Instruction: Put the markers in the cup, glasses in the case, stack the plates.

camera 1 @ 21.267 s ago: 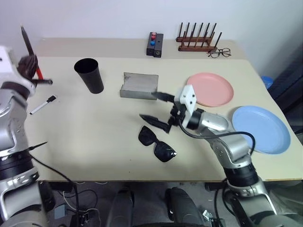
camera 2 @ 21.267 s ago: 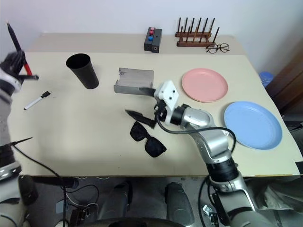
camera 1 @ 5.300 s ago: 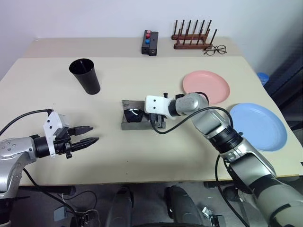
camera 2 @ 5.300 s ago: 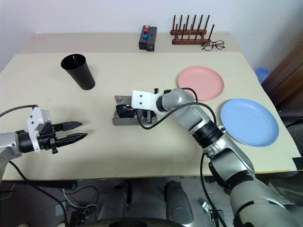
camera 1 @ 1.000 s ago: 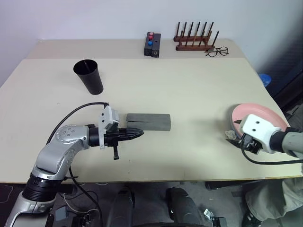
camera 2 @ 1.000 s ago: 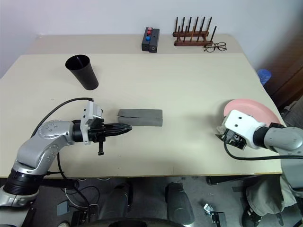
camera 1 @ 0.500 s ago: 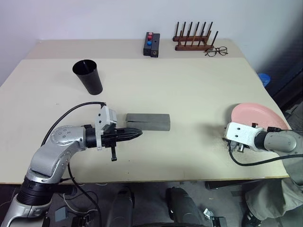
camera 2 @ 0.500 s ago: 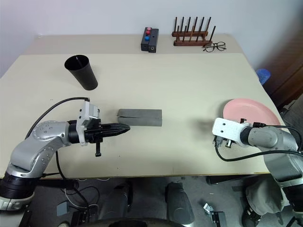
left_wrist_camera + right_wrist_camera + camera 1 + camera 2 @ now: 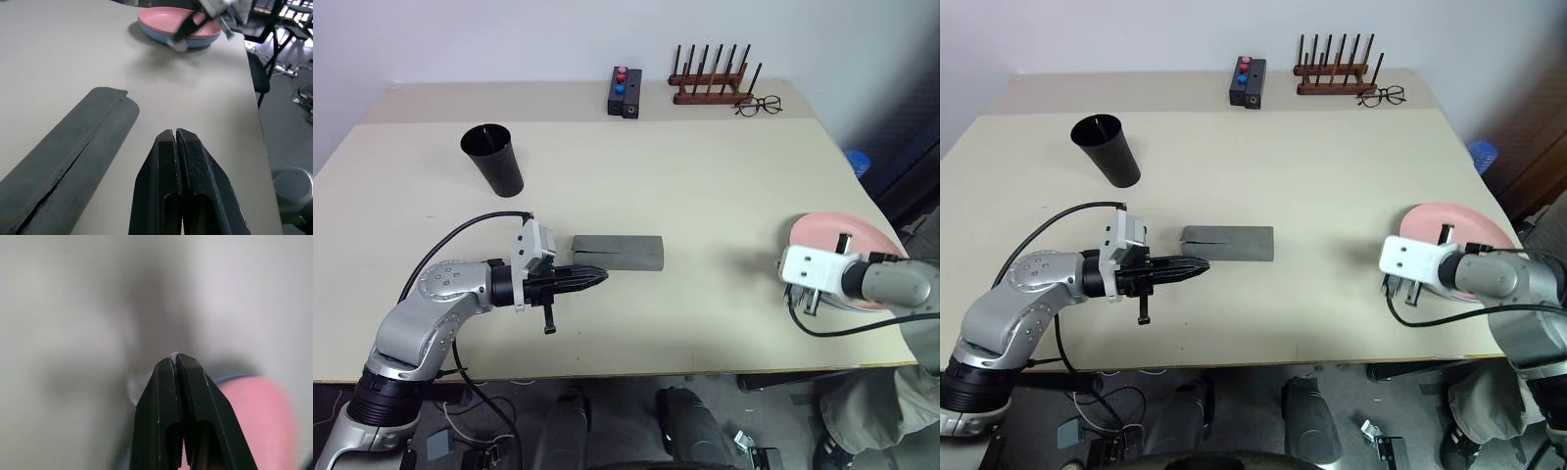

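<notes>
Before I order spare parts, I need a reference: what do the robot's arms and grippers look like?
Both arms are silver-grey metal with rounded segments and black joint bands. Each wrist carries a white block, and a black cable loops from it along the arm. The left gripper and right gripper each have two matte black fingers, long and tapering to narrow tips. No markings are legible.

A pale beige desk (image 9: 705, 186) carries everything. The black cup (image 9: 493, 160) stands upright toward its far left. The grey case (image 9: 618, 252), lid shut, lies flat near the middle. At the right edge the pink plate (image 9: 847, 235) rests on the blue plate (image 9: 195, 43). Along the far edge sit a black button box (image 9: 626, 92), a wooden peg rack (image 9: 715, 88) and wire-framed spectacles (image 9: 757, 106).
</notes>
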`<state>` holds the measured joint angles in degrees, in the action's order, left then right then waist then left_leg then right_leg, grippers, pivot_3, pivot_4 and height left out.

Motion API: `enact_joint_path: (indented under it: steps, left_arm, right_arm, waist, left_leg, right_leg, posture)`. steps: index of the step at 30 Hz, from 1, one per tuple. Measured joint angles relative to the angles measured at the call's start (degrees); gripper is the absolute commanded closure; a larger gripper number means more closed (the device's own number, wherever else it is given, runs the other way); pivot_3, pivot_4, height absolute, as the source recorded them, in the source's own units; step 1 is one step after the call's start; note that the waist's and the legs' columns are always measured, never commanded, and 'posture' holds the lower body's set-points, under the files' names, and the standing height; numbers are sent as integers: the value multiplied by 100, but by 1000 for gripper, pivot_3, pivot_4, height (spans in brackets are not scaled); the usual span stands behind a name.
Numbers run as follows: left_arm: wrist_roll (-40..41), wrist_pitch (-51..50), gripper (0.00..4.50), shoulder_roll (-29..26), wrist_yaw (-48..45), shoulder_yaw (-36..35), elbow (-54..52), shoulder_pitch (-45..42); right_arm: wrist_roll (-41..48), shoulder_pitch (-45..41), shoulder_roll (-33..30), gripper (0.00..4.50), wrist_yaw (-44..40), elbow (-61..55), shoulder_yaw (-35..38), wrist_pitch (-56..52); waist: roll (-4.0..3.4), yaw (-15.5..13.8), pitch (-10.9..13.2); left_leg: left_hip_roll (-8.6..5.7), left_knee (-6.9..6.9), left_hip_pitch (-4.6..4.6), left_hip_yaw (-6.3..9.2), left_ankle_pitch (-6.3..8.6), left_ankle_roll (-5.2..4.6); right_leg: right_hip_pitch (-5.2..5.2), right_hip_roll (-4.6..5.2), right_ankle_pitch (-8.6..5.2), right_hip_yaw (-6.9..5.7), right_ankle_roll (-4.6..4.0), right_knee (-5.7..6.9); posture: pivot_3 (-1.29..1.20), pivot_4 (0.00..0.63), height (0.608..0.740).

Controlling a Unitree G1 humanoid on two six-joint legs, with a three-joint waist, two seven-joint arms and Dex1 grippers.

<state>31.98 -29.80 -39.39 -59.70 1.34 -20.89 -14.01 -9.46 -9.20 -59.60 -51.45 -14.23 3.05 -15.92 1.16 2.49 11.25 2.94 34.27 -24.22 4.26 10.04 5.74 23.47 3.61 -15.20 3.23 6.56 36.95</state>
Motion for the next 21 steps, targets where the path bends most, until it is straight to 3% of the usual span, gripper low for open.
enact_joint_path:
  steps: [10,13,17,21]
  left_arm:
    - [-14,55,4500,5,-5,4,58,11]
    - [-24,63,4500,3,10,2,58,41]
    - [-84,168,4500,2,128,-73,60,172]
    - [-99,240,4500,-84,335,-526,147,418]
  right_arm:
    - [-200,-36,-672,4450,-10,513,220,31]
    - [-274,34,-656,3643,51,834,174,173]
    - [-278,-164,-404,1710,278,1021,136,291]
    - [-169,-673,-6,1710,411,1137,45,392]
  waist:
    - [0,-37,0]
    - [-1,-13,0]
    - [-3,29,0]
    - [-2,14,0]
  left_leg:
    - [-1,0,-3,-2,0,0]
    - [-1,-1,-3,-2,0,0]
    - [0,-2,4,-2,0,0]
    - [1,-3,5,-2,0,0]
  right_leg:
    - [0,3,-1,0,0,-5]
    - [1,2,-1,1,0,-3]
    - [1,0,0,2,0,3]
    - [0,-1,-1,2,1,4]
  posture:
    - [0,150,738]
    - [0,150,738]
    - [0,150,738]
    - [0,150,738]
